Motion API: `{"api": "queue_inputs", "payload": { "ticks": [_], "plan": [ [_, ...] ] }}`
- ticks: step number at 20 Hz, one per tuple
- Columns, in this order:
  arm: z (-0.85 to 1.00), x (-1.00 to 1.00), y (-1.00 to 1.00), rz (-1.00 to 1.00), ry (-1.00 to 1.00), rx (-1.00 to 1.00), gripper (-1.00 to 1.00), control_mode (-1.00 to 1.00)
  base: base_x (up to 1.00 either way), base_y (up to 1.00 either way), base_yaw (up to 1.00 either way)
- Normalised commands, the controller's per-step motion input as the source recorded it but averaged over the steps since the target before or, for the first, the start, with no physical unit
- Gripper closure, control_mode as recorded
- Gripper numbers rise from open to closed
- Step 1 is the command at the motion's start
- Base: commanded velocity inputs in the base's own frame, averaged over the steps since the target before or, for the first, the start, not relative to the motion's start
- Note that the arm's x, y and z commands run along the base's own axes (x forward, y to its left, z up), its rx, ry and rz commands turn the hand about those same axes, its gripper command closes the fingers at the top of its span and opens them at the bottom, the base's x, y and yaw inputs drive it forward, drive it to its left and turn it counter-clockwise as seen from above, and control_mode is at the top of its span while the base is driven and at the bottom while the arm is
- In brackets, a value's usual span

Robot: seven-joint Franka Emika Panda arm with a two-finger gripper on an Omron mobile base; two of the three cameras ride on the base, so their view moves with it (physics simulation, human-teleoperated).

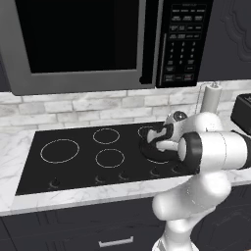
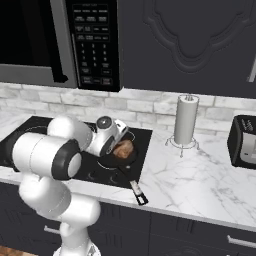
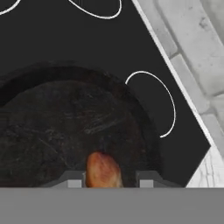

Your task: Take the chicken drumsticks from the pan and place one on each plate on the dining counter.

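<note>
So from my end, the drumstick is sitting right between the gripper fingertips in the hand view, and the fingers look closed in on both sides of it, so I'm calling it grasped. It's over the back right part of the black pan, low above the pan floor; can't tell if it's touching. In the right base view the golden piece shows just under the hand, above the pan, whose handle pokes out over the marble counter. The pan sits on the cooktop, below the microwave.
</note>
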Motion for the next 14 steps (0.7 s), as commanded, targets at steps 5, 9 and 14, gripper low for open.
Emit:
{"api": "queue_inputs", "payload": {
  "ticks": [5, 9, 14],
  "plan": [
    [0.78, -0.5, 0.0, 0.0, -0.04, 0.0, 1.0, -1.0, 0.0, 0.0, 0.0],
    [0.84, -0.6, 0.0, 0.0, 0.0, 0.0, 1.0, -1.0, 0.0, 0.0, 0.0],
    [0.83, -0.65, 0.0, 0.0, 0.01, 0.06, 1.0, -1.0, 0.0, 0.0, 0.0]
  ]
}}
